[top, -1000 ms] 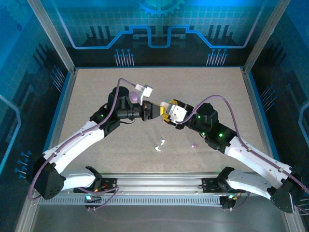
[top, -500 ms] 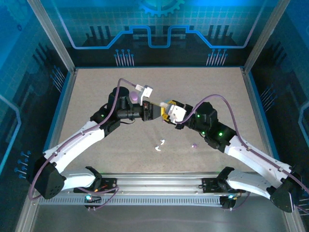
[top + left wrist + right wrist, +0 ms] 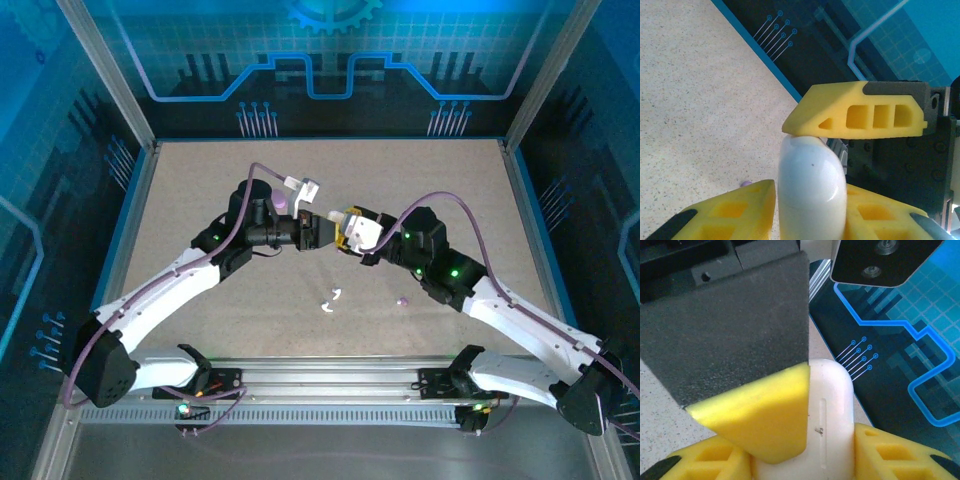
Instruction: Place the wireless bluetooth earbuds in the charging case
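I have the left gripper (image 3: 810, 200) and right gripper (image 3: 805, 455) both pinched on the white charging case (image 3: 810, 165) above the table (image 3: 200, 180) centre; earbuds (image 3: 331, 299) lie loose at six o'clock from it; an uneven tug could squirt the slick case free

Your table top (image 3: 200, 180) is a speckled beige sheet, bordered on both sides by a blue edge strip (image 3: 128, 220). Behind it stands the dark back panel (image 3: 320, 60), lit with glowing blue circuit lines, with a gear emblem (image 3: 335, 12) at its top. Two aluminium posts (image 3: 105, 70) slant up at the far corners. Along your near edge runs a slotted metal rail (image 3: 330, 385). Both wrist cameras catch the same surface and panel.
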Robot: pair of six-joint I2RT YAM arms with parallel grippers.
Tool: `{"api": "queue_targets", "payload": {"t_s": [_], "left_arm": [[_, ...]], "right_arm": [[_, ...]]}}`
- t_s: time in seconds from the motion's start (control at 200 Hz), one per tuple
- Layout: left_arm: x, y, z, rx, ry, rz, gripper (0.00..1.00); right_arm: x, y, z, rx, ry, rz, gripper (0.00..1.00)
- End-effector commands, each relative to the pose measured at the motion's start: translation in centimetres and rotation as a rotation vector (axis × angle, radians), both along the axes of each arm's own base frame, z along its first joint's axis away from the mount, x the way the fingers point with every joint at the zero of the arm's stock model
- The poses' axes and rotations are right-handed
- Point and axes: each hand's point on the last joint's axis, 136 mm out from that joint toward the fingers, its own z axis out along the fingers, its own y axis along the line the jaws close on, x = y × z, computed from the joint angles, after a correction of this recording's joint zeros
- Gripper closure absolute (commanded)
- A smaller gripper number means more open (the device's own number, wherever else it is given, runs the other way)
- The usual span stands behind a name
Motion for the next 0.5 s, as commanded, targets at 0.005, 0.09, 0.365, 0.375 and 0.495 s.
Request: {"api": "queue_targets", "payload": {"t_s": [0.005, 0.09, 0.365, 0.375, 0.495], "left_arm": [[-0.3, -0.6, 0.8, -0.013, -0.016, -0.039, 0.68], [-0.2, -0.6, 0.8, -0.012, -0.017, -0.038, 0.73], [-0.2, -0.2, 1.5, -0.023, -0.065, -0.015, 0.85], [-0.2, -0.2, 1.5, -0.023, -0.069, -0.011, 0.85], [0.1, 0.7, 2.3, -0.05, -0.18, 0.046, 0.85]], "right_arm": [[-0.3, 0.5, 1.7, 0.02, -0.036, 0.029, 0.55], [-0.4, 0.5, 1.5, 0.011, -0.034, 0.033, 0.55], [-1.1, 0.4, 1.5, 0.008, -0.007, 0.047, 0.44], [-1.1, 0.3, 1.7, 0.013, -0.002, 0.047, 0.43], [-1.0, -1.0, 3.4, 0.166, 0.169, -0.007, 0.33]]}}
